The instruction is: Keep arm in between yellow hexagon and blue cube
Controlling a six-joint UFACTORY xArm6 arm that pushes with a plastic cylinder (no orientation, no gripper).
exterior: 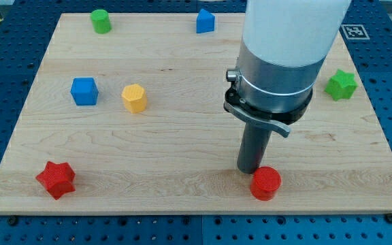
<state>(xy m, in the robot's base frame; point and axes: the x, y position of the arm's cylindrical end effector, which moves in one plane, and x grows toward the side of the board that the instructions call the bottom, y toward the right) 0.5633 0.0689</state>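
Observation:
The yellow hexagon (134,98) lies on the wooden board (182,136) left of centre. The blue cube (84,91) lies just to its left, with a narrow gap between them. My tip (251,169) is at the lower right of the board, far to the right of both blocks. It stands right beside a red cylinder (266,182), at that block's upper left.
A red star (56,179) lies at the lower left. A green cylinder (101,20) lies at the top left. A blue house-shaped block (205,21) lies at the top middle. A green star (341,84) lies at the right edge. The arm's wide white body (288,41) hides the upper right.

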